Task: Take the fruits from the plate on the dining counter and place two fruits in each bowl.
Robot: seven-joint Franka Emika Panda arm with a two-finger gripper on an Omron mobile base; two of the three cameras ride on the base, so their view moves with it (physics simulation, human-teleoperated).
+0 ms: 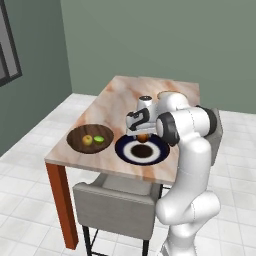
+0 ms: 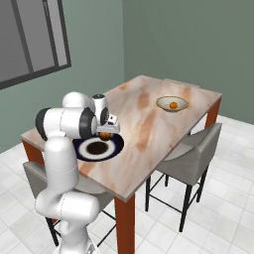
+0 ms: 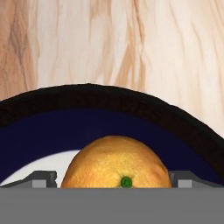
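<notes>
One round orange fruit (image 3: 116, 162) is seated on the flat navy-and-white plate (image 1: 159, 152) on the marble-topped dining counter (image 2: 149, 116), flanked by the spread, ungripping two-finger gripper (image 3: 113, 179). A yellow fruit (image 1: 87, 140) and a green fruit (image 1: 99, 139) are contained in the dark brown wooden bowl (image 1: 75, 143); a second orange fruit (image 2: 172, 105) is contained in the cream-beige bowl (image 2: 162, 102).

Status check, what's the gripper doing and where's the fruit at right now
Gripper open, straddling the last orange on the plate. Wooden bowl holds two, cream bowl one. Nothing blocking.

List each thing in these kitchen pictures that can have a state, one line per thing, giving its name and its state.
gripper: open, jaws either side of the orange
orange: on the plate, not gripped
plate: holds one orange
wooden bowl: holds yellow fruit and green fruit
cream bowl: holds second orange
</notes>
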